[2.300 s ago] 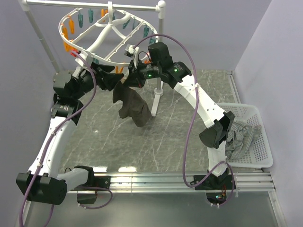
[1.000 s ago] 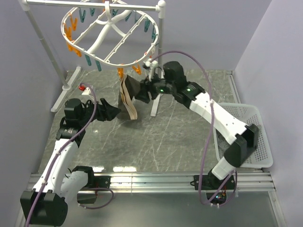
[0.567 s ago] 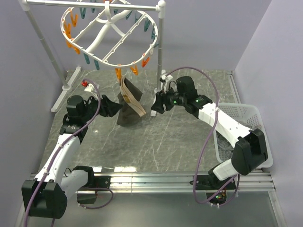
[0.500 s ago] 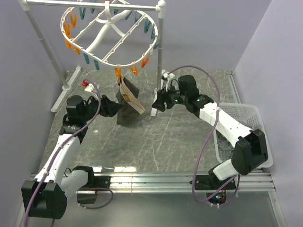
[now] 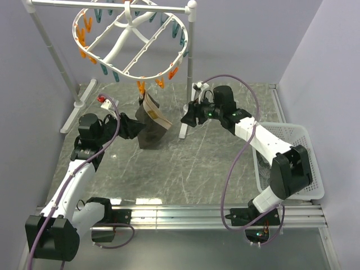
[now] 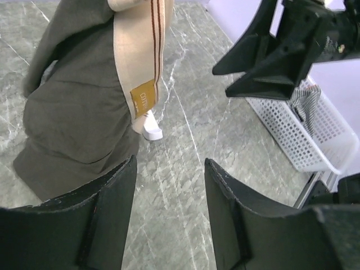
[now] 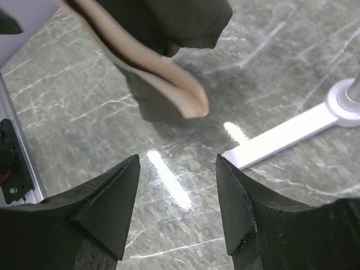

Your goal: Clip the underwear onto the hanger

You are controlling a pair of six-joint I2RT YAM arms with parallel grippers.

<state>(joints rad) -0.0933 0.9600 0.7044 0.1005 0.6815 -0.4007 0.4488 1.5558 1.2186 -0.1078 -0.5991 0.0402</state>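
The underwear (image 5: 149, 134) hangs by its tan waistband from an orange clothespin (image 5: 140, 88) on the near rim of the white hanger (image 5: 125, 35), its lower edge near the table. In the left wrist view the underwear (image 6: 79, 112) fills the upper left. My left gripper (image 5: 136, 128) stands open just left of it, nothing between its fingers (image 6: 169, 169). My right gripper (image 5: 184, 118) is open too, apart from the cloth on its left. In the right wrist view its fingers (image 7: 177, 163) are empty, and the underwear (image 7: 169, 22) and its waistband fold hang above them.
The rail stand's white pole (image 5: 189, 62) and foot (image 5: 183, 133) stand right beside my right gripper; the foot (image 7: 292, 132) also shows in the right wrist view. A white basket (image 5: 315, 169) sits at the right table edge with grey striped cloth (image 6: 306, 101) in it.
My right gripper has come down from the clothespin and drawn back to the right, leaving the underwear hanging. The left jaws have narrowed a little; that arm has come down.
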